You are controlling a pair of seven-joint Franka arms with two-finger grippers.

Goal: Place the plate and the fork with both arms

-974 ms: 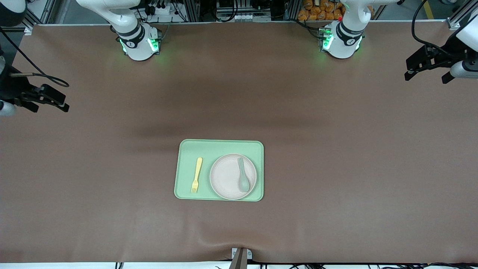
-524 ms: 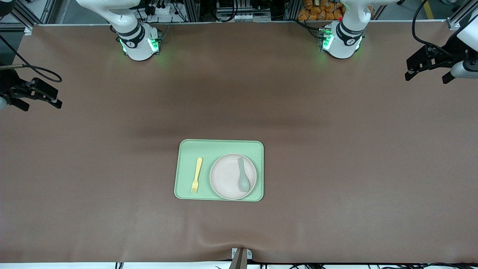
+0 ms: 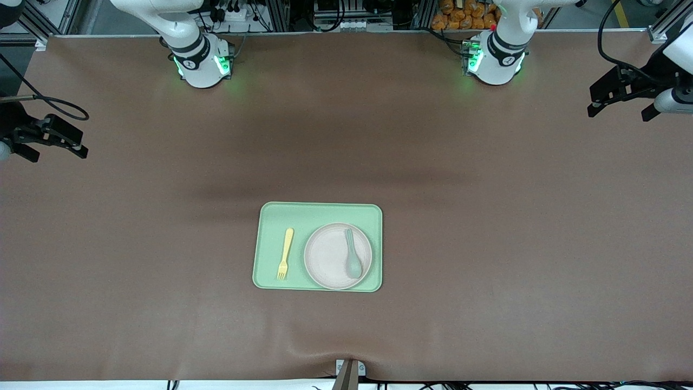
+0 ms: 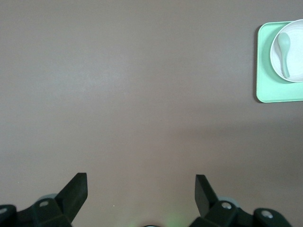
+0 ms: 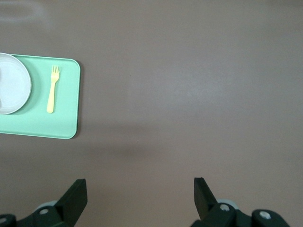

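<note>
While both arms wait | light-green tray (image 3: 319, 212) nearest front camera: fork (image 3: 285, 253) at plate's (image 3: 329, 257) 9 o'clock, spoon (image 3: 352, 254) on plate | right gripper (image 3: 51, 142) empty, fingers spread, over its table end, well apart | left gripper (image 3: 622, 103) likewise, over its own end

Both arms run out of the front view at its side edges. The left wrist view cuts the plate (image 4: 289, 59) and tray (image 4: 274, 92) at its right edge; the right wrist view clips the plate (image 5: 12, 90) at its left edge.
</note>
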